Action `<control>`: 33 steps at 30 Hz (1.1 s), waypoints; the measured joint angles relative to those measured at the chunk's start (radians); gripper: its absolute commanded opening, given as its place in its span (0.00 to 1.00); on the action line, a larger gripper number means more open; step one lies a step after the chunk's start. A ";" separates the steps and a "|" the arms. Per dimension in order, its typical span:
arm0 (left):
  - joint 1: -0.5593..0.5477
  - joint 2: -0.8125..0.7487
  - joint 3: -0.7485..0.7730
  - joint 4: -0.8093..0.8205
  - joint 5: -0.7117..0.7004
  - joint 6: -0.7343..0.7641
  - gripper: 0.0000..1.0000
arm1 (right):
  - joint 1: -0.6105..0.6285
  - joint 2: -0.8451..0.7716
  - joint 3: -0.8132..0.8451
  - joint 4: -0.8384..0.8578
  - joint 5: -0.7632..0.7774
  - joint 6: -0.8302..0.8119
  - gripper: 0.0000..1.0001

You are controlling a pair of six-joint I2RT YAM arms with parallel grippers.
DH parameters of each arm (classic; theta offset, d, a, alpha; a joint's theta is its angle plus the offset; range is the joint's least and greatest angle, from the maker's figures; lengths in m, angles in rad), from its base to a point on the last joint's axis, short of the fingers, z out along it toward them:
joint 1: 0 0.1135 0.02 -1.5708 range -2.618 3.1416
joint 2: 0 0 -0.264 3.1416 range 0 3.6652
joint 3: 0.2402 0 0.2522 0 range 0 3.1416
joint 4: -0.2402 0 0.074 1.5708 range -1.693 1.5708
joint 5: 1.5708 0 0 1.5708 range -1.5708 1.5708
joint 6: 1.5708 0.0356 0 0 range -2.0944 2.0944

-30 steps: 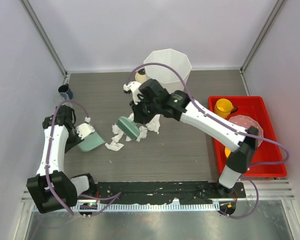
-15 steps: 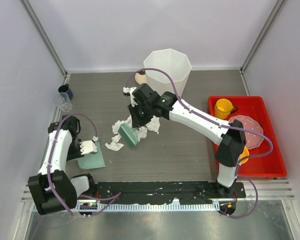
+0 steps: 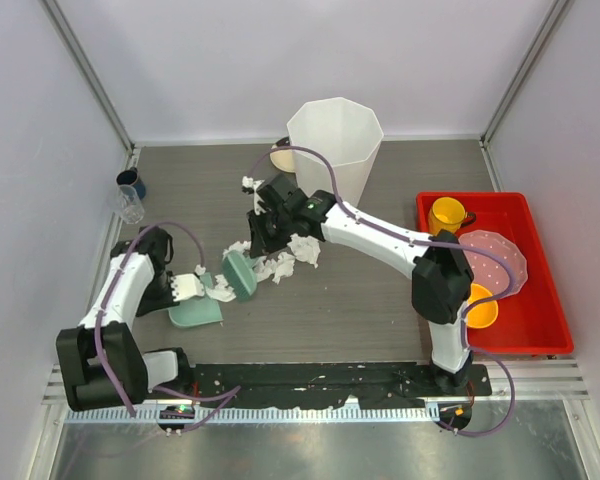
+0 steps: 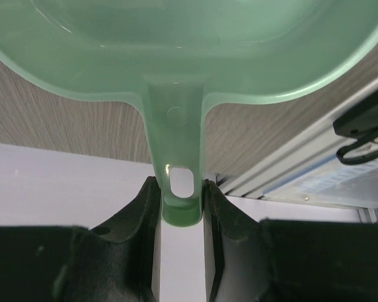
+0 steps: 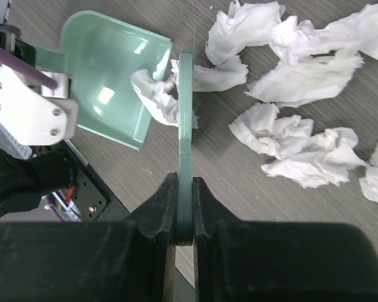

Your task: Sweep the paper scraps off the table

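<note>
With right gripper (image 5: 184,184) gripping the brush (image 5: 185,107) and left gripper (image 4: 179,192) the dustpan (image 5: 104,82), one paper scrap (image 5: 152,94) lies between them.

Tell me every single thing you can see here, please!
paper scraps: several, white, mid-table, one at the dustpan's lip
dustpan: one, green, near left
sweeper: one, green, beside the dustpan
bin: one, white, far side
tray: one, red, right side
mug: one, yellow, in the tray
plate: one, pink, in the tray
bowl: one, orange, in the tray
cup: one, dark blue, far left
glass: one, clear, beside the cup
round thing: one, beige, half hidden behind the bin
table: one, dark wood-grain
left gripper: black fingers, shut on the dustpan's handle
right gripper: black fingers, shut on the sweeper
</note>
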 measured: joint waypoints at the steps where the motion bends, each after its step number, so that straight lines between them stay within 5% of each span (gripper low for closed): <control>1: -0.005 0.010 -0.004 0.013 0.001 -0.008 0.00 | 0.000 0.013 0.000 0.018 -0.011 0.013 0.01; 12: -0.019 0.083 -0.011 0.169 0.162 -0.108 0.00 | 0.000 0.044 0.059 0.167 -0.133 0.114 0.01; 20: 0.017 0.086 -0.032 0.257 0.299 -0.161 0.00 | -0.021 0.039 0.145 0.042 -0.060 0.031 0.01; 33: 0.043 0.036 -0.064 0.267 0.294 -0.187 0.00 | -0.021 -0.006 0.316 -0.135 0.156 -0.122 0.01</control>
